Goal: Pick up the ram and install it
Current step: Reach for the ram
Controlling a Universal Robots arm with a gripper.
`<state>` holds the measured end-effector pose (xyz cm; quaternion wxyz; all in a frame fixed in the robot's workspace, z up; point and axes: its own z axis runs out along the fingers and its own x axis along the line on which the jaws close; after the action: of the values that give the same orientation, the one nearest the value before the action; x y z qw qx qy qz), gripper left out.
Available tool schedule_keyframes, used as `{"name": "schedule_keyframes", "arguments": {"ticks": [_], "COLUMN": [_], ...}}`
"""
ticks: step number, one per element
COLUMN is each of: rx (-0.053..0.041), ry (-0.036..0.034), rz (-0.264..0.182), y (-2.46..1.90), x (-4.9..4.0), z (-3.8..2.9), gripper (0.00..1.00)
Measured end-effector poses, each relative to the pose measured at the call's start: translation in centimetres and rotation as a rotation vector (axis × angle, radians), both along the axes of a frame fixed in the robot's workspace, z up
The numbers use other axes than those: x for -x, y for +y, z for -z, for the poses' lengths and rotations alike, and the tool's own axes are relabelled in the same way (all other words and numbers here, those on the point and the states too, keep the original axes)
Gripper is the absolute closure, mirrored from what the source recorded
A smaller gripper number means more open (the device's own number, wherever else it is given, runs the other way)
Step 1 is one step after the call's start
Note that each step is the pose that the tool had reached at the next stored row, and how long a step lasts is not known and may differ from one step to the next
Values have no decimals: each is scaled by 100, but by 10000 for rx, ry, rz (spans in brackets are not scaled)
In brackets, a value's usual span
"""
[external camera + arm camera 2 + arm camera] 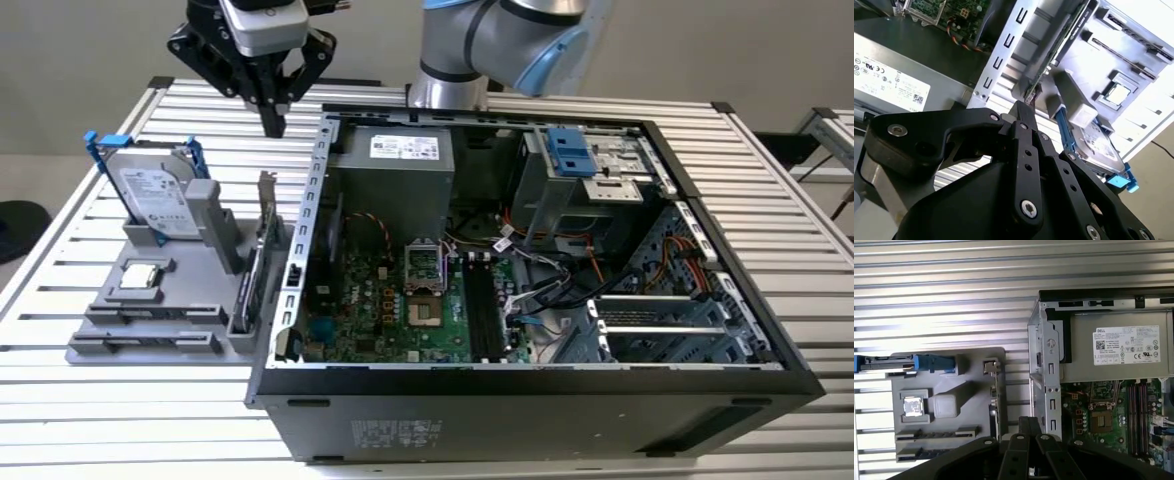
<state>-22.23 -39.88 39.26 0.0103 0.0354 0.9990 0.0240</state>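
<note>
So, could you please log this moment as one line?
black gripper: shut, empty | over metal table, between grey parts tray and open computer case

White printed label with certification marks on power supply; label on hard drive; fine print too small to tell.

Items you cannot fully check:
- Arm: cropped by the exterior view's upper edge, as is the body of the gripper.
- Hard drive: clipped by the first wrist view's border. In the second wrist view the gripper's black linkage covers part of it.
- Edge-on boards in the grey holder: too thin for you to tell which is the ram.
- Dark round object, at the exterior view's left edge: cut off, and you cannot identify it.
</note>
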Motion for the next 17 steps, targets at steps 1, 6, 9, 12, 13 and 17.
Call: {"name": "schedule_keyframes", "arguments": {"ticks": [1,6,9,12,13,17], "rx": [0,0,0,0,0,0], "ry": [0,0,0,0,0,0], "rz": [1,0,0,0,0,0], "y": [0,0,0,0,0,0], "x": [11,66,98,130,140,180], "z": [0,0,0,0,0,0], "gripper": [100,100,100,100,100,100]}}
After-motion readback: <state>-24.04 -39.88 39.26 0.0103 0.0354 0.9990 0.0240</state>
